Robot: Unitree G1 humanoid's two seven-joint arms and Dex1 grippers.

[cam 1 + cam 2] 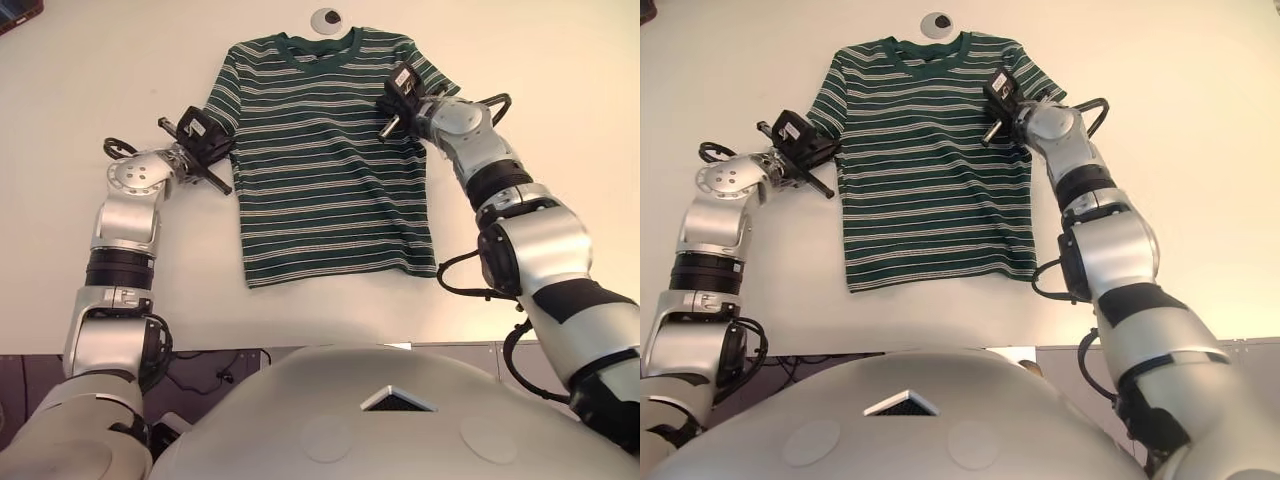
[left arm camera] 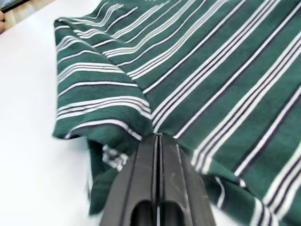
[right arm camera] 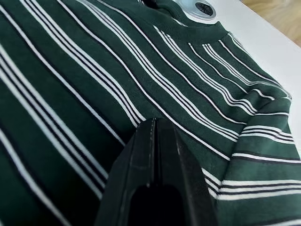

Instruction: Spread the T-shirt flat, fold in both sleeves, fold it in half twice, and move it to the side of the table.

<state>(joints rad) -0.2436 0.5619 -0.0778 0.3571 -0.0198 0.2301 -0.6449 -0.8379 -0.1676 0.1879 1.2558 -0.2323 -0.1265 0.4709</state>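
L tool [image 2: 158, 137] pressed together at T-shirt [image 1: 320, 170] edge | R tool [image 3: 154, 121] pressed together by sleeve [image 3: 265, 136] | disc [image 1: 326, 17] by collar

The left arm [image 1: 125, 215] and right arm [image 1: 520, 240] are made of rounded silver-grey shells, joined by black bands. A round disc [image 1: 135, 178] with small dark holes is set into the left arm. Black cables [image 1: 497, 100] are looped beside each wrist, and another is looped at the right elbow. The left gripper [image 2: 159, 137] and right gripper [image 3: 154, 121] are black, each with flat matte fingers [image 2: 141, 179], faintly scuffed, pressed together along a thin seam.
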